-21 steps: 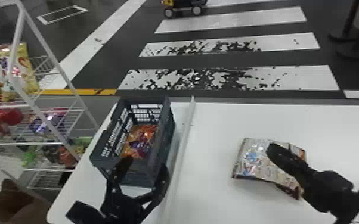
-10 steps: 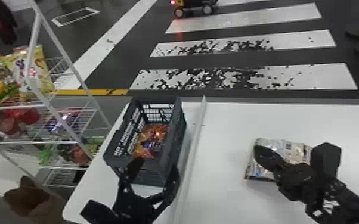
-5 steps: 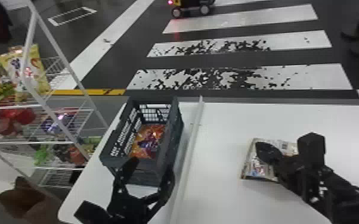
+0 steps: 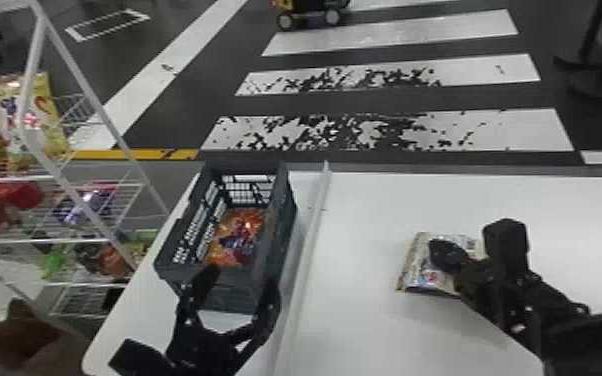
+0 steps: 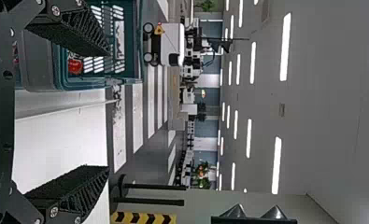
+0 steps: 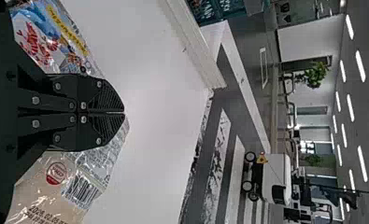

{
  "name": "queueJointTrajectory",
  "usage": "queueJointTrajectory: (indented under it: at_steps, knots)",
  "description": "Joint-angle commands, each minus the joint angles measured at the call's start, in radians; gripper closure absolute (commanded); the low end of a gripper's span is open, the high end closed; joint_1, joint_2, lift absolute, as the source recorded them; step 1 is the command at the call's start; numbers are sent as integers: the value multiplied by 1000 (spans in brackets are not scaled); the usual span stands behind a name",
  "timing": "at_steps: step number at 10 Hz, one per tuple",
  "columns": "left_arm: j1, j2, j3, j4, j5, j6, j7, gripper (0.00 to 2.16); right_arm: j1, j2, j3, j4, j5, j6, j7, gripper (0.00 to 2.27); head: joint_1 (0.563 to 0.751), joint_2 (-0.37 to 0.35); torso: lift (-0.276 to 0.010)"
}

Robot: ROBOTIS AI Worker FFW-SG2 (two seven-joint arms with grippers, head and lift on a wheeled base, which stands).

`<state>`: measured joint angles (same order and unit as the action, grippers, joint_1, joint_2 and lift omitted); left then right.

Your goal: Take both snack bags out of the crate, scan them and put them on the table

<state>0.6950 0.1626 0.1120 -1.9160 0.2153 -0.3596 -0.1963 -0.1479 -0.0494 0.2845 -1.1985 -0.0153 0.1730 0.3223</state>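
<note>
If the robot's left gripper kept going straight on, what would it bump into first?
Most likely nothing close by; it would pass above the crate, though its height against the rim is hard to judge.

tall white wire rack [image 4: 35,45] w/ assorted shiny snack pkts at 9–10 o'clock, blurry brown lump [image 4: 20,335] at 8, yellow-&-blk wheeled vehicle [image 4: 332,16] at 12, scuffed white painted stripes [image 4: 390,40] nr 12–1, blk round-based posts [image 4: 597,85] approx 2

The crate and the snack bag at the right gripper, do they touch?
Apart: the head view shows white tabletop and a long strip between the crate and bag.
</note>
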Motion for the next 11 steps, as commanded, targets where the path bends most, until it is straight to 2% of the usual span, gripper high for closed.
queueJointTrajectory:
  at_steps: [1, 5, 11]
  knots:
    - [0, 0, 0, 2, -1, 0, 0, 137, -4, -1, -11, 8, 3, 20, -20, 2219, 695, 276, -94]
    - [-6, -2, -2, 9, 1, 0, 0, 137, 28, -1, -73, -6, 8, 69, -74, 2219, 695, 238, -94]
    - [-12, 0, -9, 12, 1, -3, -2, 137, 128, -6, -174, -150, 21, 179, -129, 2219, 695, 157, -94]
